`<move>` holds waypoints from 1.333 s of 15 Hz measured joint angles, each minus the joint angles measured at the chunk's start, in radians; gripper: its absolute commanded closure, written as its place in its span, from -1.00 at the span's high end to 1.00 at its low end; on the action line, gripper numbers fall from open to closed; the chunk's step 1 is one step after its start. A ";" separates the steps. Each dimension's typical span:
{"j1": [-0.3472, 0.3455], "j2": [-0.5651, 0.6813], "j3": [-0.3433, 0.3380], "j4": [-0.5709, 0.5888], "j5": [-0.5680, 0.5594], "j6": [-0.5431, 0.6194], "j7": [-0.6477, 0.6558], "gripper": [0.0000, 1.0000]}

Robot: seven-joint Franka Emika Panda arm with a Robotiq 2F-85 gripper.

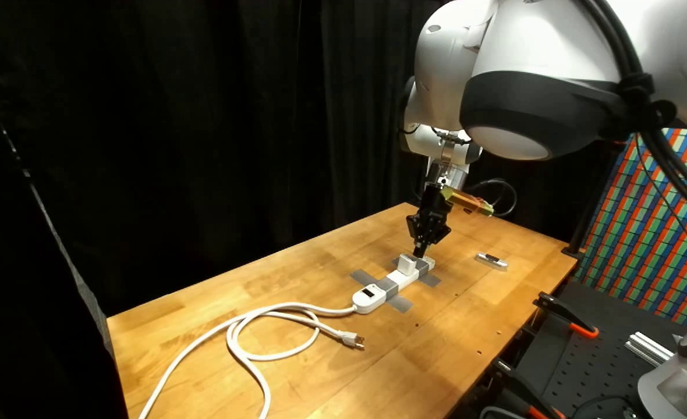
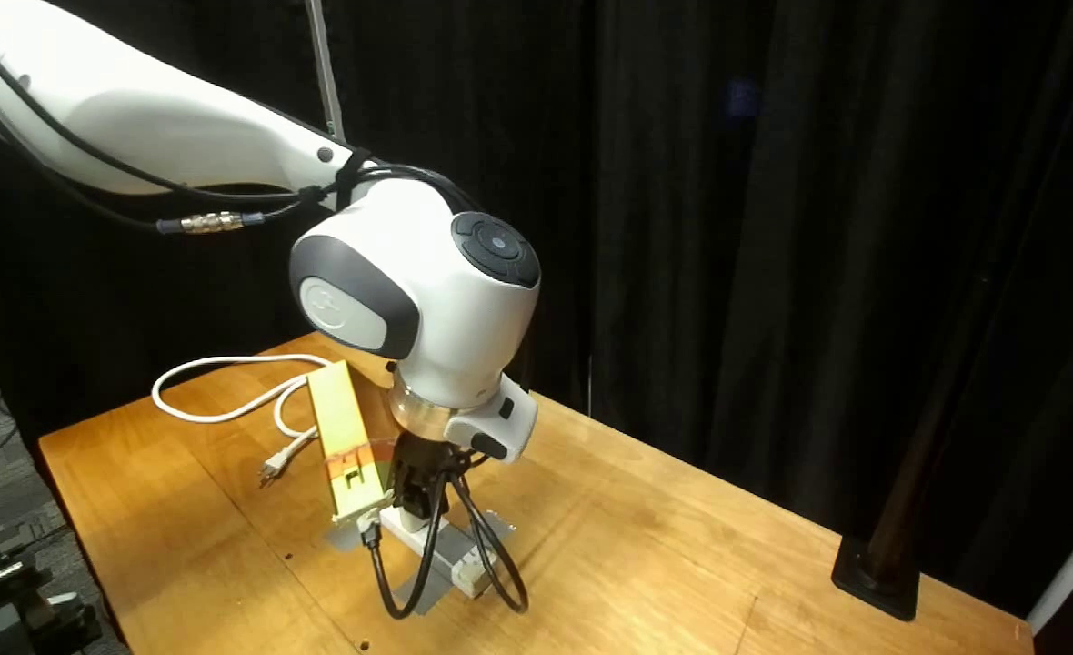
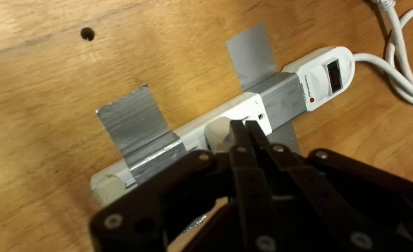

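A white power strip [image 1: 402, 278] lies taped to the wooden table with grey tape; it also shows in the wrist view [image 3: 318, 77]. A white plug-in adapter [image 1: 406, 265] stands upright on the strip, also visible in the wrist view [image 3: 217, 133]. My gripper [image 1: 418, 252] points down over the strip, right beside the adapter. In the wrist view its fingertips [image 3: 244, 123] are almost together with a thin gap and nothing between them. The adapter lies to the left of both fingers there; I cannot tell whether they touch it. A pale block [image 3: 110, 189] sits on the strip's end.
The strip's white cord [image 1: 262, 311] loops over the table [image 1: 332, 396], ending in a loose plug [image 1: 352, 339]. A small grey and black object [image 1: 492, 261] lies on the table. Clamps [image 1: 565, 314] grip its edge. A black post base [image 2: 875, 582] stands at a corner.
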 measured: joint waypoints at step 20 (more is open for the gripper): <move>0.000 0.000 0.008 -0.008 0.108 -0.026 -0.040 -0.86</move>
